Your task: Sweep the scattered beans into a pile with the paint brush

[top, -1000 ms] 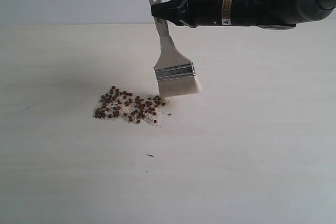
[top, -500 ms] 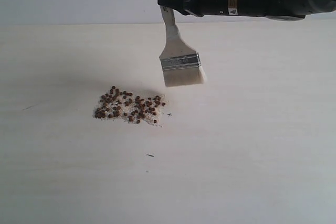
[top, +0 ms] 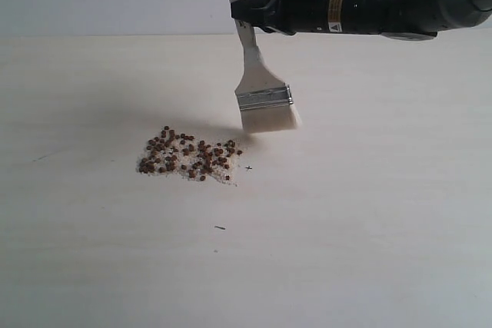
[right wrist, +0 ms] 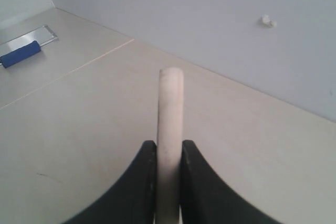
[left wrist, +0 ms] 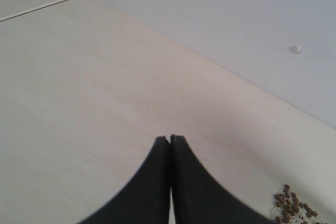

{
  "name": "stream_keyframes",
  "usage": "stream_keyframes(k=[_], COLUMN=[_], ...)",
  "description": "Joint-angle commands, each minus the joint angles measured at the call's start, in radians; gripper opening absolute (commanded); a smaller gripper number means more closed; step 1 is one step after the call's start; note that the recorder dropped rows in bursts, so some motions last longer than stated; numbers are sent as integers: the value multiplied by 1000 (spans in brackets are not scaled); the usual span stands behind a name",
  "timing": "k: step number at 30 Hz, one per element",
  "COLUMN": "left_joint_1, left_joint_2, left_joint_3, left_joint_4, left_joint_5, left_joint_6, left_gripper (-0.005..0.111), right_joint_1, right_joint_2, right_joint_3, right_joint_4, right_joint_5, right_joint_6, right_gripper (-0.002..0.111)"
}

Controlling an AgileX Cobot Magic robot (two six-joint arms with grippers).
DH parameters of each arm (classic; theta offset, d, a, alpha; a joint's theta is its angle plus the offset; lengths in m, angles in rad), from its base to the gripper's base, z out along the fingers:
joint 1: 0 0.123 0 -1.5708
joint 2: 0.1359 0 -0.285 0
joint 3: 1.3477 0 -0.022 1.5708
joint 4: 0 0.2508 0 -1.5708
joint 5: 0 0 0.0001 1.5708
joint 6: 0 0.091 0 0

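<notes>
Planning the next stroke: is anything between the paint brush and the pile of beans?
Nothing visible. The paint brush, held by the right end effector, hangs just right of the pile in the exterior view, with only bare table between them. A small dark sliver lies nearer the camera, off that path.

We are looking at the paint brush (top: 264, 97) hanging nearly upright, its handle end up and leaning slightly toward the left edge of the tabletop (top: 369, 228), its white bristles pointing down. The pale wooden handle, with a hole near its tip, is being clamped between the jaws of the right gripper (top: 240, 11), and a silver ferrule is banding the bristles. The bristles are sitting just beside the pile (top: 188, 156), at its right, far side and apart from it; we are not able to tell whether they are touching the tabletop. The beans (top: 201, 157), reddish-brown and mixed with pale crumbs, are lying gathered in one flat cluster left of the tabletop's middle.
</notes>
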Motion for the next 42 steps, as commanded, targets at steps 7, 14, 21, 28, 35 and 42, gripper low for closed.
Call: stream_keyframes(k=[7,14,21,28,35,42], left_joint_1=[3,3,3,3,3,3], left_joint_2=[-4,-4,-4,-4,-4,-4], left_joint_3=[4,4,4,4,4,4], left_joint_4=[-6,-6,-6,-6,-6,-6], left_joint_5=[3,3,3,3,3,3], left_joint_6=[1,-2,-2,0,0,0], left_gripper=[0,0,0,0,0,0], right_joint_1=[28,28,28,28,28,28], right_joint_2=[-1,-1,-1,-1,20,34], right_joint_3=[2,2,2,2,2,2], right_joint_4=[15,-1,19,4,-3,-3], right_joint_5=[18,-40,46,14,18,-60], right_joint_6=[-17,-14,-44,-44,-51,-48], right_gripper=[0,0,0,0,0,0])
